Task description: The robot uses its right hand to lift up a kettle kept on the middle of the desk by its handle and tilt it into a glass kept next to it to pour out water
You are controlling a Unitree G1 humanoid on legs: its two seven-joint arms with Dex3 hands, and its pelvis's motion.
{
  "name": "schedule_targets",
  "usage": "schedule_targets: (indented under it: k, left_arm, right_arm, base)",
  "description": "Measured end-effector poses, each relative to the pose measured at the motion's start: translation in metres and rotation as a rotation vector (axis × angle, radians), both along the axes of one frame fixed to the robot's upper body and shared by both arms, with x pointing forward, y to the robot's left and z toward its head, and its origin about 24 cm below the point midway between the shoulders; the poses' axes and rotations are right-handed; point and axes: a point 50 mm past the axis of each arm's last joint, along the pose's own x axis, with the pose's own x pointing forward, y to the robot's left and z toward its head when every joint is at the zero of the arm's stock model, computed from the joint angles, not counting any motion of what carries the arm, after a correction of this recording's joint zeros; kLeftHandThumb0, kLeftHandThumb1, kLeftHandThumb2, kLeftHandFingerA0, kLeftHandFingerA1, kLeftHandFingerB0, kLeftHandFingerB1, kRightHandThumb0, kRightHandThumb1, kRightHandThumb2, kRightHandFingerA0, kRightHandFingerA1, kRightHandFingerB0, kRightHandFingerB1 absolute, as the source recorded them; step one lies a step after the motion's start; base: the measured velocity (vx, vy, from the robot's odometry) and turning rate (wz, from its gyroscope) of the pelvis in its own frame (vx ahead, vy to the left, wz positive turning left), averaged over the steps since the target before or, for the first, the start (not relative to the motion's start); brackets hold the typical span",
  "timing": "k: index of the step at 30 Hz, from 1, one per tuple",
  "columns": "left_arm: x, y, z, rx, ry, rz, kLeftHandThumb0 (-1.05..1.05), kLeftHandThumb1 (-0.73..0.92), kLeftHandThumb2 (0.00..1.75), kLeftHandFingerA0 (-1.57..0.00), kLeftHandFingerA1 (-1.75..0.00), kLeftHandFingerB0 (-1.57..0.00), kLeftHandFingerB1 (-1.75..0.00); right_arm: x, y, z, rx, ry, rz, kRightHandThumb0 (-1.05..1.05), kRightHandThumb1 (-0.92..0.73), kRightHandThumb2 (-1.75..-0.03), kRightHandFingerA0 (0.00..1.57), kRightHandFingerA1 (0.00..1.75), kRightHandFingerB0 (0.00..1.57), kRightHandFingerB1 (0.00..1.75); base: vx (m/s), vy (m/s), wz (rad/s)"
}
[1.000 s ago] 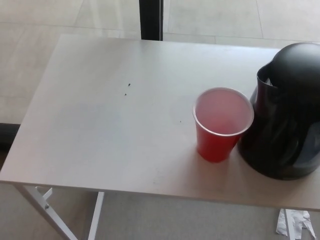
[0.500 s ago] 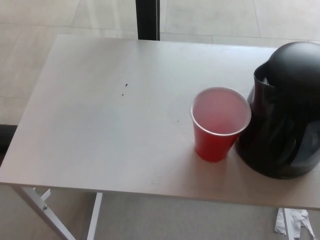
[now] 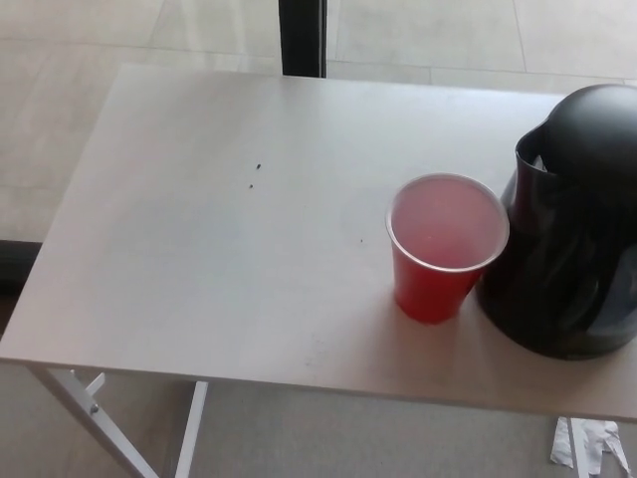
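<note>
A pale grey desk (image 3: 199,249) fills most of the head view, its far edge against a tiled floor (image 3: 80,30) and its near edge running along the bottom of the picture. A white metal leg (image 3: 95,413) shows under the near left corner.

The black kettle (image 3: 572,229) stands upright at the right side of the desk, toward the near edge, its right part cut off by the picture's border. Its long axis runs straight up, domed lid on top, and its spout notch faces left toward the cup. The handle is out of sight.

A red cup (image 3: 443,254) stands upright just beside the kettle on its left, touching it or nearly so; which one cannot be told. Its mouth is open upward and the inside looks pinkish.

A dark post (image 3: 302,38) rises beyond the far edge. A crumpled white scrap (image 3: 589,443) lies on the floor at the near right. Two tiny dark specks (image 3: 255,175) mark the desk left of the cup.

Neither robot hand shows, so their state cannot be told.
</note>
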Motion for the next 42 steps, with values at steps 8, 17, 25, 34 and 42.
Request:
schedule_targets:
  k: [8, 17, 25, 34, 42]
  left_arm:
    - [0.002, -0.001, 0.000, 0.001, 0.003, -0.013, -0.33, -0.29, 0.73, -0.56, -0.69, -0.53, -0.89]
    - [0.002, 0.000, 0.000, 0.003, 0.008, -0.019, -1.05, 0.16, 1.12, -0.70, -0.35, -0.22, -1.41]
    - [0.001, 0.000, 0.001, 0.011, 0.014, -0.028, -1.05, 0.26, 1.04, -0.65, -0.53, -0.45, -1.09]
    - [0.003, -0.001, 0.002, 0.022, 0.018, -0.047, -0.33, -0.25, 0.75, -0.55, -0.70, -0.61, -0.90]
    - [0.005, -0.002, 0.002, 0.028, 0.019, -0.063, -0.34, -0.23, 0.76, -0.54, -0.68, -0.58, -0.89]
  right_arm:
    - [0.014, 0.017, -0.008, -0.026, 0.085, 0.076, -0.33, -0.33, -0.90, 0.01, 0.49, 0.00, 0.48]
    - [0.021, 0.017, -0.030, -0.161, 0.225, 0.075, -0.64, -0.40, -0.73, 0.20, 0.49, 0.08, 0.36]
    - [0.027, 0.018, -0.030, -0.259, 0.245, 0.082, -0.63, -0.37, -0.73, 0.20, 0.48, 0.13, 0.38]
    - [0.039, 0.036, -0.032, -0.238, 0.184, 0.071, -0.51, -0.41, -0.72, 0.32, 0.51, 0.19, 0.40]
    - [0.054, 0.041, -0.026, -0.245, 0.139, 0.011, -0.50, -0.39, -0.71, 0.46, 0.58, 0.20, 0.41]
  base:
    - [0.00, 0.000, 0.00]
    - [0.00, 0.000, 0.00]
    - [0.00, 0.000, 0.00]
    - [0.00, 0.000, 0.00]
    - [0.00, 0.000, 0.00]
